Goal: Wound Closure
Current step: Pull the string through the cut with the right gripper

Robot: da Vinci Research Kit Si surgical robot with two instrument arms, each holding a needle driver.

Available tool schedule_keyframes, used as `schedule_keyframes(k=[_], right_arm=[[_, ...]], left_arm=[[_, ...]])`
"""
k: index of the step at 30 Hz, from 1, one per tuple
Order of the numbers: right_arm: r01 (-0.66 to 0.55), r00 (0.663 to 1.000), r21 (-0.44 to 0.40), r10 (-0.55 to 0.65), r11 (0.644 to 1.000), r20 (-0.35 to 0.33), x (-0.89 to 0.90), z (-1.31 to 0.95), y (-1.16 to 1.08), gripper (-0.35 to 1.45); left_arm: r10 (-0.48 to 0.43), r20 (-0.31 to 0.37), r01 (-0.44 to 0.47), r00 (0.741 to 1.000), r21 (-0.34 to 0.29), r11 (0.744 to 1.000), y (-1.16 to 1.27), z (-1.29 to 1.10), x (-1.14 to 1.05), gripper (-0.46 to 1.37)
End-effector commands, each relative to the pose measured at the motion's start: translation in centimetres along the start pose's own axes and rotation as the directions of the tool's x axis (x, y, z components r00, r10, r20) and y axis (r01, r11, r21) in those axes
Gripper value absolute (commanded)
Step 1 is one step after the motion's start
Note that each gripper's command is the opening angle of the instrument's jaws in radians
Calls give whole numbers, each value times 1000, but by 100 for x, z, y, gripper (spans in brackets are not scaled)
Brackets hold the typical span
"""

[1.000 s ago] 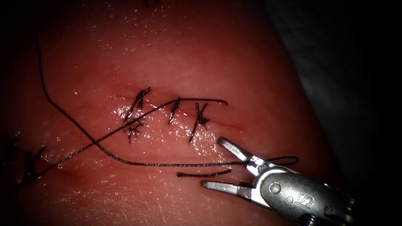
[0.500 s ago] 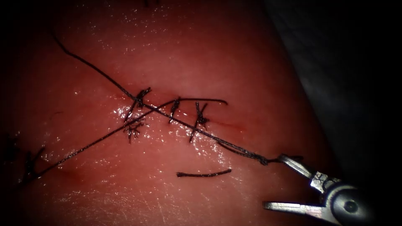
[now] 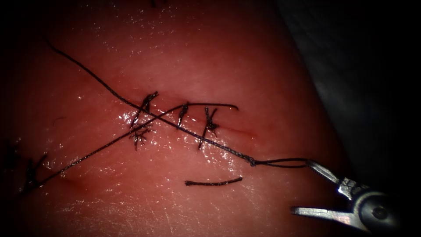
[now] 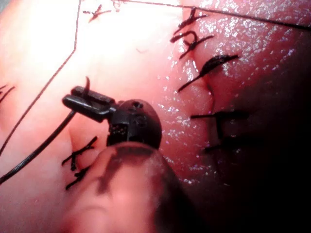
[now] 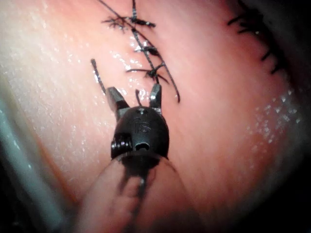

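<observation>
Tissue (image 3: 210,57): pink slab, glistening, with a sewn cut (image 3: 184,118) across its middle, crossed by three dark stitches

Thread (image 3: 175,125): one long strand running from the upper left over the stitches to a small knot and loop at the lower right; a second strand crosses it toward the lower left

Cut thread end (image 3: 213,182): loose, lying below the cut

Right gripper (image 3: 309,188): lower right, spread wide, loop hooked on its upper jaw

Left gripper (image 4: 80,99): clamped on thread, beside a stitch

Needle: whereabouts cannot be told
</observation>
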Motion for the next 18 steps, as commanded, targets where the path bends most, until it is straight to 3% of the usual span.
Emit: schedule_keyframes(k=[1,4,11,18], right_arm=[[8,1000,15,-7,1000,-6,-3,1,1,125],[-11,1000,24,11,1000,-15,-15,2,4,116],[-57,998,21,58,998,-25,-36,8,12,117],[-63,998,25,63,998,-27,-36,9,11,116]], left_arm=[[2,0,-2,1000,-1,1000,-3,-1,0,-35],[7,1,-7,1000,17,1000,-20,-6,-4,-35],[10,16,-11,1000,52,999,-59,-20,-13,-35],[10,41,-13,999,90,996,-100,-34,-33,-35]])
